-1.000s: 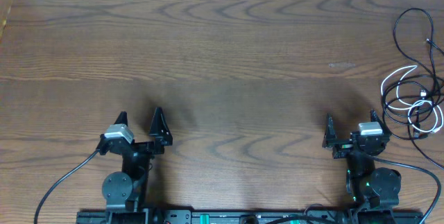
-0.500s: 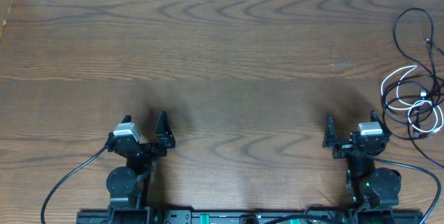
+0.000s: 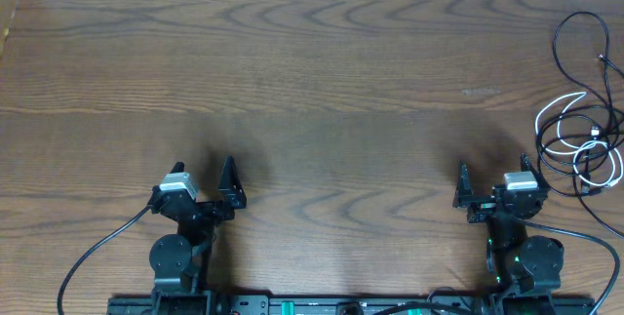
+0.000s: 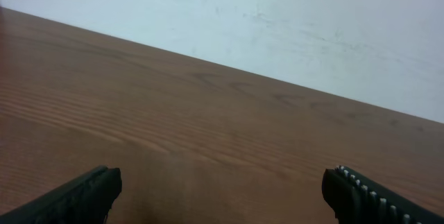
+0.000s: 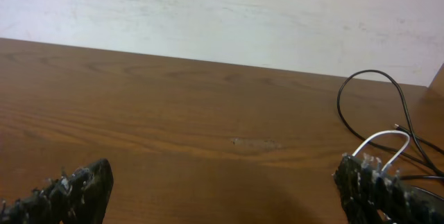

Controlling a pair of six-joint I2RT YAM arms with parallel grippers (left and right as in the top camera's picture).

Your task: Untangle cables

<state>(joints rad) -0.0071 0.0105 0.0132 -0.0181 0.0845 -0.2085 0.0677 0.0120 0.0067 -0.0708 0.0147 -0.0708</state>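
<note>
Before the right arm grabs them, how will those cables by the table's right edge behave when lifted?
The cables look thin and lie in loose curves, so they will probably flop and droop. The white cable threads among black loops, so lifting one likely drags the others along. They seem light, so a push may slide the whole bunch.

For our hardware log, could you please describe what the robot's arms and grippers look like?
The left gripper and right gripper are black, each with two tapered, ridged fingers and a grey camera block behind. A black wire trails from each; green lights glow below the right one.
</note>
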